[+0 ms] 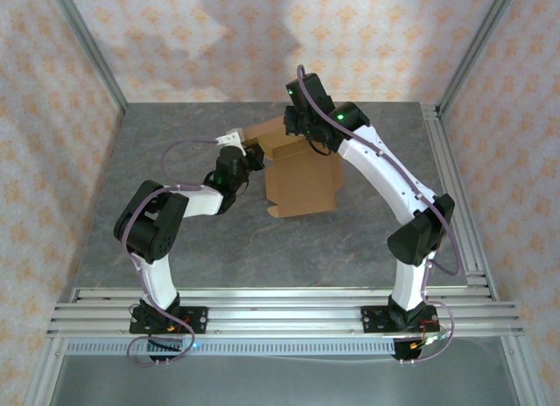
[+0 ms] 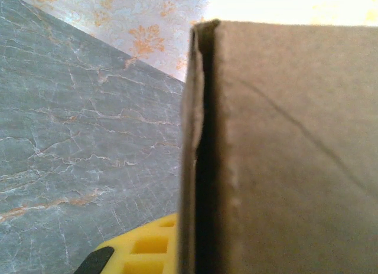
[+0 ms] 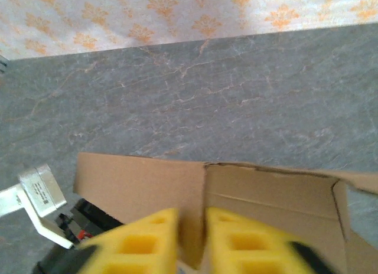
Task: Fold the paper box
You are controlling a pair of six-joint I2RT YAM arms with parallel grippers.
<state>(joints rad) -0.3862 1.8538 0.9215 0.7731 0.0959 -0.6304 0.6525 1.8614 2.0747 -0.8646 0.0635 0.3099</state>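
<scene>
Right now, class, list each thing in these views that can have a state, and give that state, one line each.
box, partly folded, a wall raised, not closed.
right gripper, slightly open, above the box.
left gripper, against the left wall of the box; nearly shut.

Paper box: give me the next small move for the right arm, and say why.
Probably tip the right gripper slightly toward the box's middle, lining it up to fold a wall over. Its yellow fingers are above the paper box, which in the top view looks only partly formed.
</scene>
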